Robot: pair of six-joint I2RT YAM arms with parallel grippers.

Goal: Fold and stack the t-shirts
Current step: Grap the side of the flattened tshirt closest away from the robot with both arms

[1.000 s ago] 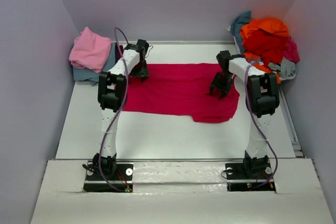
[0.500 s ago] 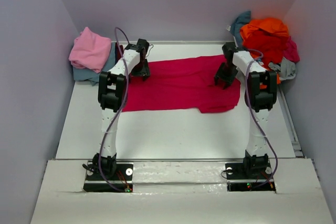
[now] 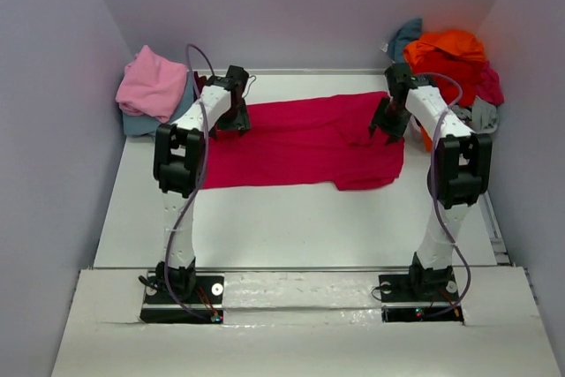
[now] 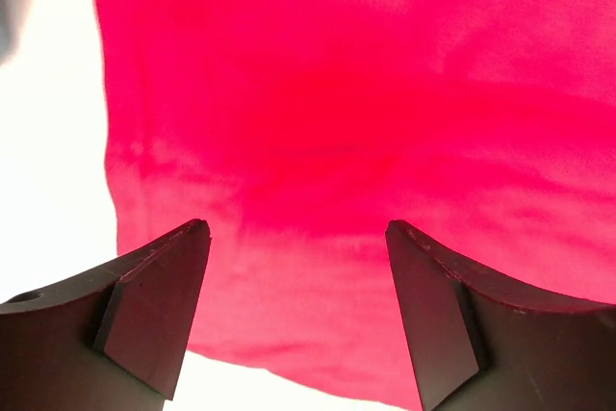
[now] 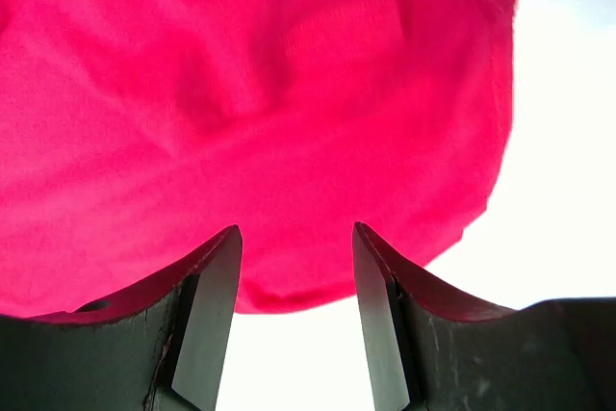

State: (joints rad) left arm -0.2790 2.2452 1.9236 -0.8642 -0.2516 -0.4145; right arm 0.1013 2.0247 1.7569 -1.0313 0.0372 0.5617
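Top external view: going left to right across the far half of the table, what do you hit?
pink t-shirt on the folded stack → left gripper → spread magenta-red t-shirt → right gripper → heap of unfolded t-shirts

your overhead view is lit evenly and softly from above, leaving only faint shadows under the arms [image 3: 181,152] on the white table [image 3: 291,218], and it stays sharp out to the corners. in both wrist views the table burns out to flat white glare, and the shirt [image 4: 366,93] is so saturated that its folds read only as soft darker bands. the dark fingers [image 4: 154,305] sit close to the lens with shaded inner faces and slightly soft edges, and the cloth in the right wrist view looks a little blurred.
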